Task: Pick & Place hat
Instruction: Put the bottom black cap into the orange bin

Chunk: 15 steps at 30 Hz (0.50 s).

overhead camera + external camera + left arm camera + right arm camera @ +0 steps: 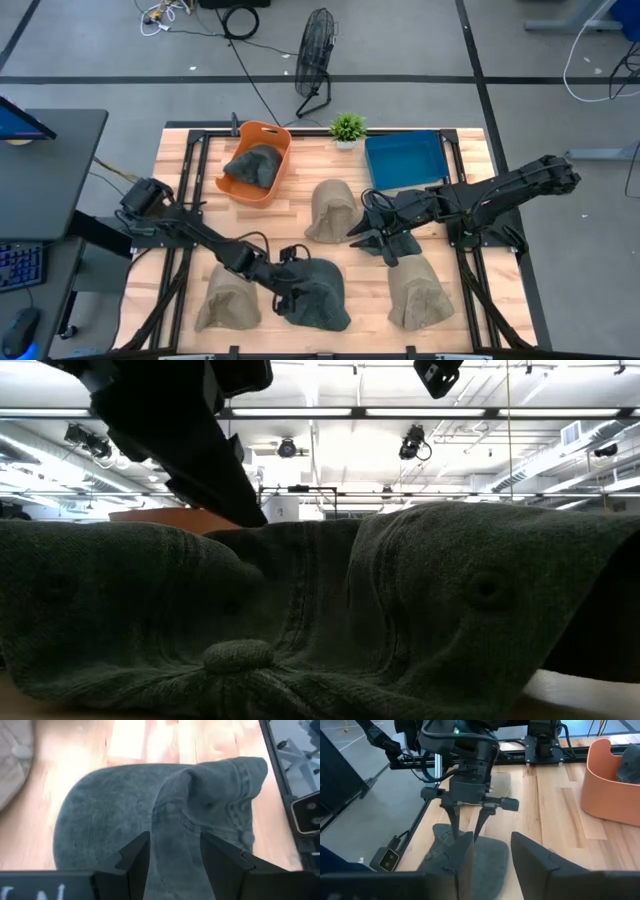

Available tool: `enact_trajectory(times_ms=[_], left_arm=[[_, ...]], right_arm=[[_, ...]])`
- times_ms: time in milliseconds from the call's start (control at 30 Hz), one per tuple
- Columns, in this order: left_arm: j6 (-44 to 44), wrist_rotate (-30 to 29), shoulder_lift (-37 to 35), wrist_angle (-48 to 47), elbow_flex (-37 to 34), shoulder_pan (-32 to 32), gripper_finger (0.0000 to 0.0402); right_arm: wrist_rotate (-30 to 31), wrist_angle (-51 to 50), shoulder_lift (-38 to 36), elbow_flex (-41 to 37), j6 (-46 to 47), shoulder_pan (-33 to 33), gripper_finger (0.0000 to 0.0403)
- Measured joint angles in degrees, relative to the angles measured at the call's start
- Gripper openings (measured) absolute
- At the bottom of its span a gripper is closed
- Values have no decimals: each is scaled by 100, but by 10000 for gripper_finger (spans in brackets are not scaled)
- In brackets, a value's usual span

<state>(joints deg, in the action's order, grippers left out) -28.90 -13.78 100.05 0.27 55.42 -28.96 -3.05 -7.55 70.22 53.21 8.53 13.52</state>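
A dark grey hat (322,292) lies on the wooden table near its near edge, and it fills the low view (400,620). My left gripper (175,854) comes down on its crown and is still part open over a raised fold of the cloth. The right wrist view shows the same gripper (466,832) standing over the hat (485,857). My right gripper (372,240) is open above the middle of the table, between two tan hats, and touches nothing. My left gripper is part open over a raised fold of the dark grey hat's crown (175,825). It comes from above, slanting in from the table's left. The hat rests on the table, and its cloth lies below the open fingers.
Three tan hats lie on the table: near left (228,298), centre (330,210) and near right (418,290). An orange basket (280,140) at the far left holds another dark hat (255,165). A blue tray (405,160) and a small plant (347,127) stand at the far edge.
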Motion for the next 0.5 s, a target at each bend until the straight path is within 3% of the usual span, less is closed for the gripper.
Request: enact_trajectory(times_ms=[167,500], left_arm=[[258,-559,168,41,0,-97,177],[350,-617,201,200,0,-162,177]], right_arm=[[0,-13,0,0,0,0,135],[2,-26,0,0,-2,0,135]])
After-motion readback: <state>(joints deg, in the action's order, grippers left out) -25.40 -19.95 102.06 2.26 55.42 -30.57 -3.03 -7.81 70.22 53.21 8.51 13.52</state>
